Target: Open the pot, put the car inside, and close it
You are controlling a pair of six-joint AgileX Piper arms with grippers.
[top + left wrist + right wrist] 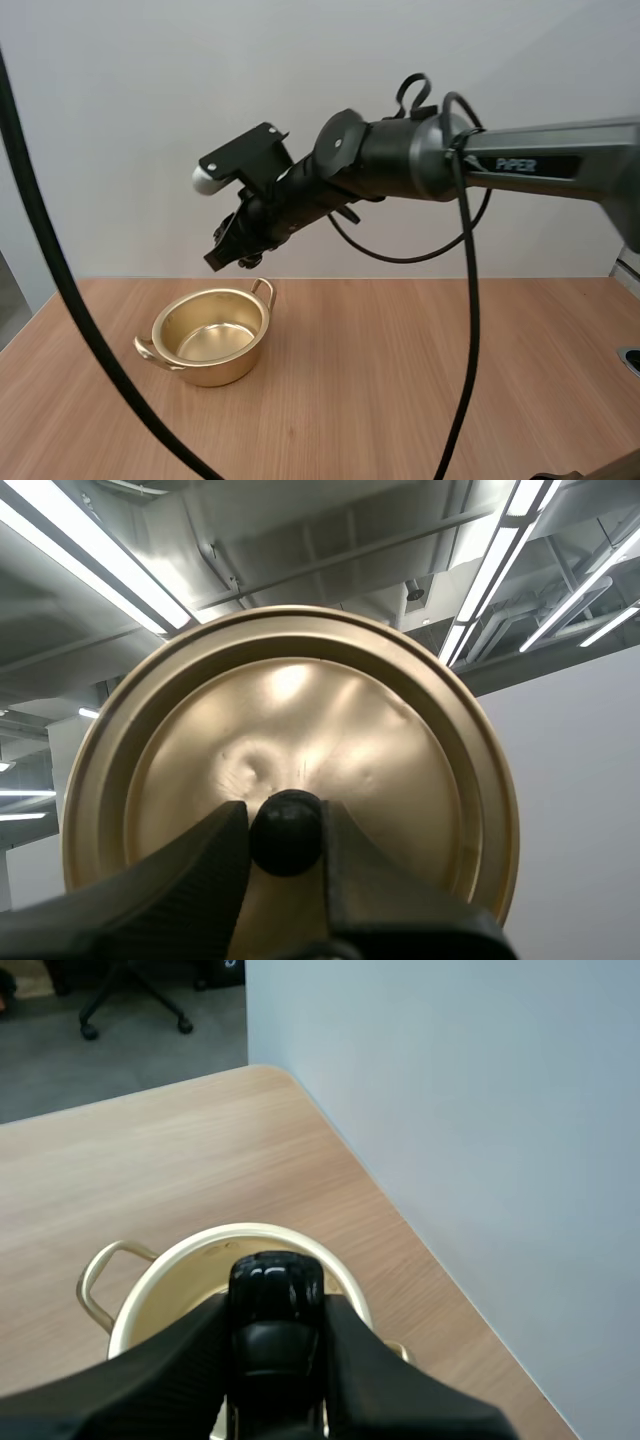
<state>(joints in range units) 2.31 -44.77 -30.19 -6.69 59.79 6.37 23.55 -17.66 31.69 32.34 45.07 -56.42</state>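
- Car (275,1280), small, black and glossy, sits pinched between the two fingers of the right pincer (275,1305), whose tips press against its sides with only its width between them.
- It hangs in the air over the open mouth of the pot (170,1265), clear of the rim and not touching the metal.
- From the high view the pot (235,365) is a shallow gold-coloured vessel standing upright on the table (400,380), toward the left side, its inside bare and shiny.
- Two loop handles stick out from it: one (262,288) on the far side, one (150,352) on the near left.
- Above the far rim the right pincer (225,255) points down and to the left, well above the pot, at the end of an arm that reaches in from the right.
- Away from the pot, the lid (300,710) is gripped by the left pincer (286,825).
- The fingers of that pincer close on the lid's round black knob (286,832), one on each side, narrowed to the knob's width.
- The lid is gold, round and slightly dented, its knob face turned toward the wrist.
- The table is light wood (150,1160), and a plain white wall (480,1110) stands along its far edge.
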